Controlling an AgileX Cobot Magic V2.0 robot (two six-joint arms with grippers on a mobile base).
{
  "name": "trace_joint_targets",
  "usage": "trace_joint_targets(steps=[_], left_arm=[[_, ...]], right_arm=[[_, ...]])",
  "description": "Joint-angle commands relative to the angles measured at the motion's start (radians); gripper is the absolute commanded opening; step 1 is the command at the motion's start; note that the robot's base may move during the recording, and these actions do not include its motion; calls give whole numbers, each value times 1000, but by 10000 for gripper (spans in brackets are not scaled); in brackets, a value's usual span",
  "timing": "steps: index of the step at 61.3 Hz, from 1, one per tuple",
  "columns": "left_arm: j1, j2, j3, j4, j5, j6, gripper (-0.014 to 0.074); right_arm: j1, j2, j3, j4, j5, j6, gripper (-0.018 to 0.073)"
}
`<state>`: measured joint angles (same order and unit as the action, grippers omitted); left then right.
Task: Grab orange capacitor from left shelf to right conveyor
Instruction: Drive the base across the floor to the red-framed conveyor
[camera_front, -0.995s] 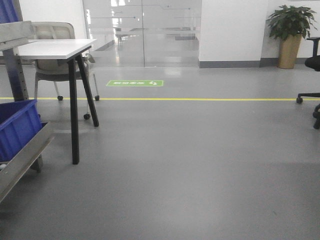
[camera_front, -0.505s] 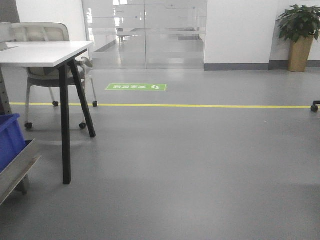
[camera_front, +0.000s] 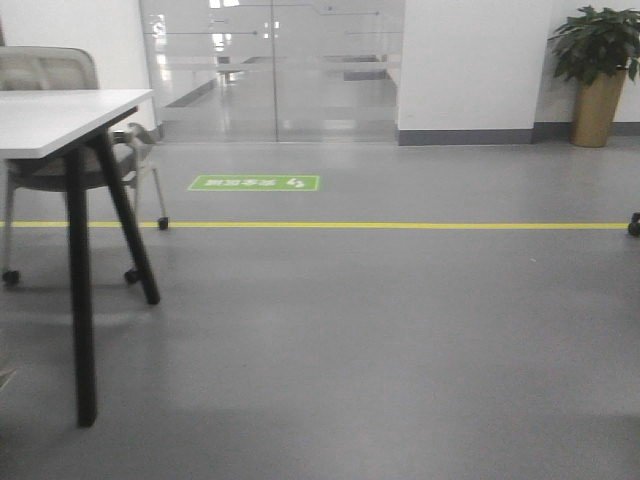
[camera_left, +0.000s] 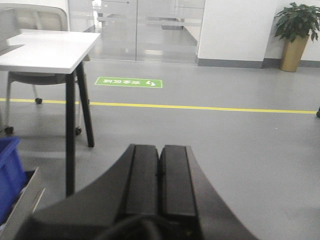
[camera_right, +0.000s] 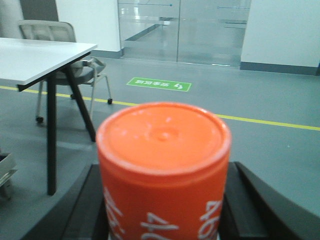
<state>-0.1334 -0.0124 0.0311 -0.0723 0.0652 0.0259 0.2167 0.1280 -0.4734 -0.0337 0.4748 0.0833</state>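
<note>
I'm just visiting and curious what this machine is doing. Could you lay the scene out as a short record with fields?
Setting: office floor with a white table, a wheeled chair and a potted plant
Floor markings: yellow line; green floor sign
Right gripper: shut on the orange capacitor, white digits on its side
Left gripper: shut, nothing between the fingers
Left edge: blue bin by the metal rail of the left shelf
Right conveyor: not in view
</note>
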Motion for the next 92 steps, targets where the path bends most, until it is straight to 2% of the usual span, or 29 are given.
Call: trace_joint_targets(steps=[1, 92], left_arm=[[-9, -13, -5, -2, -90, -1, -127], [-18, -13, -5, -2, -90, -1, -127]], right_arm=[[-2, 15, -33, -8, -99, 2, 65], [-2, 15, -33, -8, -99, 2, 65]])
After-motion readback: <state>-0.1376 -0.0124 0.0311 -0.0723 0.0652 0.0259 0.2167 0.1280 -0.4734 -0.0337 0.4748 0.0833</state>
